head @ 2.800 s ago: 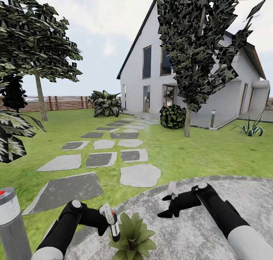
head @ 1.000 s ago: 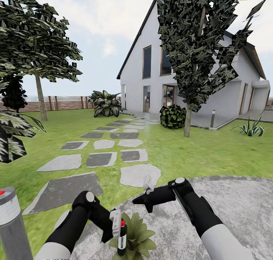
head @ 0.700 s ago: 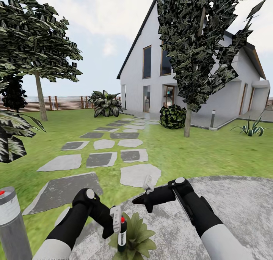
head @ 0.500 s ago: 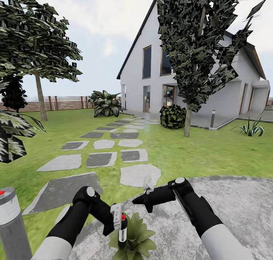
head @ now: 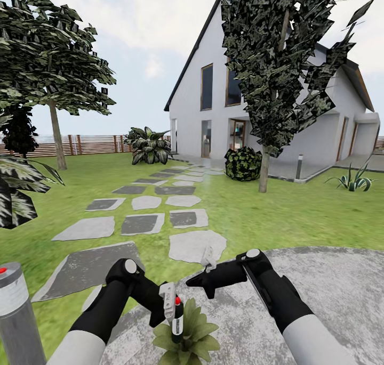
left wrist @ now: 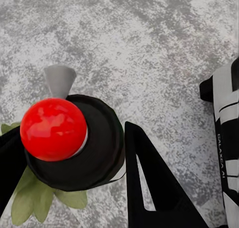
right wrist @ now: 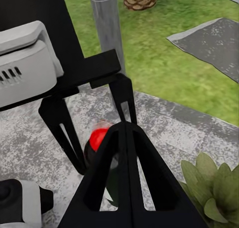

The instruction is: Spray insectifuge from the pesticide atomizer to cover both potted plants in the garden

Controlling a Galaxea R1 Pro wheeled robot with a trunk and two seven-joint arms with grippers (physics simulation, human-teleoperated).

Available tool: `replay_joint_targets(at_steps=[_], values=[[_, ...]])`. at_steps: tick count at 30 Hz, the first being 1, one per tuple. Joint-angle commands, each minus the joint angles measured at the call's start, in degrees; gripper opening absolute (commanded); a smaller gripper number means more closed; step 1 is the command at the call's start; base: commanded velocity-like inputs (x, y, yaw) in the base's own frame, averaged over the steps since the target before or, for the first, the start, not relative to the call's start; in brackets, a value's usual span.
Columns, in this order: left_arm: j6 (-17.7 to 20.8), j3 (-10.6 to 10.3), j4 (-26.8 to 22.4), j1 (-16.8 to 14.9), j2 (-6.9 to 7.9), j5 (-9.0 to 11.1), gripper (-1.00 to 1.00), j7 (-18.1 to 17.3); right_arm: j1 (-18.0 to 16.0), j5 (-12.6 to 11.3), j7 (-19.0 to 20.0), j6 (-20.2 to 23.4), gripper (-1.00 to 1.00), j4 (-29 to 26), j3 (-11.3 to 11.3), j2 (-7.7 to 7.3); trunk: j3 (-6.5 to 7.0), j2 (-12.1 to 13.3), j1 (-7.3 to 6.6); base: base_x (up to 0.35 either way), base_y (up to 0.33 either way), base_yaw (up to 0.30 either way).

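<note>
Clamping black jaws of left gripper (head: 172,307) around pesticide atomizer (head: 177,319), upright over potted plant (head: 188,330). Hovering right gripper (head: 198,277) above patio (head: 320,272), jaws pressed together, holding nothing.

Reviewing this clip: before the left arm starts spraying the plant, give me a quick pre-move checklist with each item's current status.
1. Left gripper shut on the pesticide atomizer: ok, fingers flank the bottle in the left wrist view.
2. Atomizer upright, red top up: ok.
3. Atomizer over the potted plant: ok, leaves show beneath it.
4. Nozzle direction toward the leaves: cannot tell.
5. Right gripper out of the spray path: not ok, it points at the bottle from close by.
6. Second potted plant located: cannot tell.
</note>
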Motion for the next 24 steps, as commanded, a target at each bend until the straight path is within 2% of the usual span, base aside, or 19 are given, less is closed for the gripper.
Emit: replay_joint_targets(at_steps=[1,7,24], values=[[0.59,0.0,-0.08,-0.05,-0.11,-0.28,-1.0,-0.3,-0.04,0.23,0.25,0.53,-1.0,-0.08,-0.02,0.01,-0.07,-0.04,0.0,0.0,0.0,0.0],[0.58,0.0,-0.12,-0.35,-0.89,-0.27,-1.0,-0.17,-0.04,0.23,0.25,0.53,-1.0,-0.08,-0.02,0.01,-0.07,-0.04,0.0,0.0,0.0,0.0],[0.67,0.0,-0.12,-1.67,-0.95,-0.29,-1.0,1.19,-0.04,0.23,0.24,0.53,-1.0,-0.08,0.06,0.01,-0.07,-0.04,0.0,0.0,0.0,0.0]])
